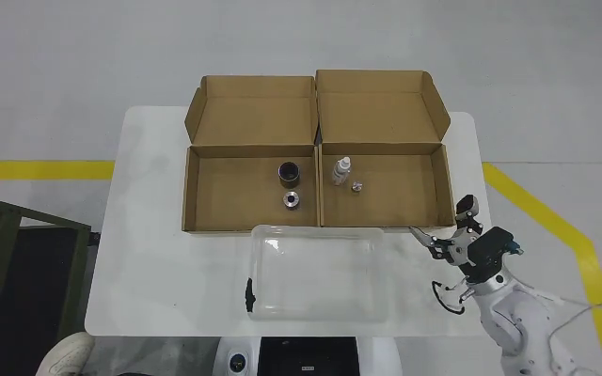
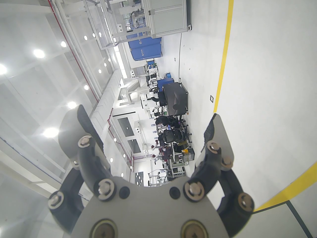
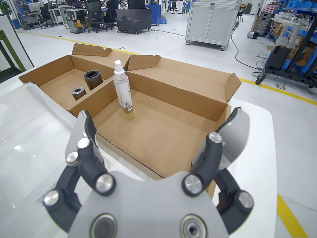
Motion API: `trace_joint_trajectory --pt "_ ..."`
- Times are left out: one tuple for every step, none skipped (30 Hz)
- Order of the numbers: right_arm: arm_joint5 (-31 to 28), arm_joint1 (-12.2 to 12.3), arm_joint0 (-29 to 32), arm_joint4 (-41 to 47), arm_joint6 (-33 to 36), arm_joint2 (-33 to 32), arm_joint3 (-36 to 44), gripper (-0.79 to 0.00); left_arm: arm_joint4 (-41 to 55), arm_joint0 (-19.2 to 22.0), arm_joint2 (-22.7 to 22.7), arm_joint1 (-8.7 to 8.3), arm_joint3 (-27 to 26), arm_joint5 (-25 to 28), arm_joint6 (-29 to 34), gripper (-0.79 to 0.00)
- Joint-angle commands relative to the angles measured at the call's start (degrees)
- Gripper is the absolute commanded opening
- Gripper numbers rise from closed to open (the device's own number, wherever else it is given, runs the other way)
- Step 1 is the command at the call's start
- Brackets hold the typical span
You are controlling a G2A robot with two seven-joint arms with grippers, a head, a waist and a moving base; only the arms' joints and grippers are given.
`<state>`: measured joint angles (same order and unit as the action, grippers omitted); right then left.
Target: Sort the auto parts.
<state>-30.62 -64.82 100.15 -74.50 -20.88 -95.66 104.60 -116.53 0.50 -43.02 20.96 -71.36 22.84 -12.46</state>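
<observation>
Two open cardboard boxes stand side by side at the back of the white table. The left box (image 1: 212, 193) holds a dark cylinder (image 1: 289, 172) and a metal ring part (image 1: 292, 198). In the right box (image 1: 414, 193) a clear spray bottle (image 1: 341, 169) stands upright beside a small brass part (image 1: 356, 186). My right gripper (image 1: 435, 268) hovers open and empty at the table's front right, just outside that box (image 3: 161, 130), facing the bottle (image 3: 121, 87) and brass part (image 3: 128, 112). My left gripper (image 2: 148, 115) is open and empty, aimed at the room.
A clear plastic tray (image 1: 317, 282) lies in front of the boxes, with a small black piece (image 1: 249, 296) at its left edge. The box lids stand open at the back. White table surface (image 1: 146, 244) lies bare left of the tray.
</observation>
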Motion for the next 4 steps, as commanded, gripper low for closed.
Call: trace_joint_trajectory --pt "0.00 0.00 0.00 0.00 0.00 0.00 0.00 0.000 0.00 0.00 0.00 0.00 0.00 0.00 0.00 0.000" --pt "0.00 0.00 0.00 0.00 0.00 0.00 0.00 0.000 0.00 0.00 0.00 0.00 0.00 0.00 0.00 -0.001" --pt "0.00 0.00 0.00 0.00 0.00 0.00 0.00 0.000 0.00 0.00 0.00 0.00 0.00 0.00 0.00 0.000" --pt "0.00 0.00 0.00 0.00 0.00 0.00 0.00 0.000 0.00 0.00 0.00 0.00 0.00 0.00 0.00 -0.001"
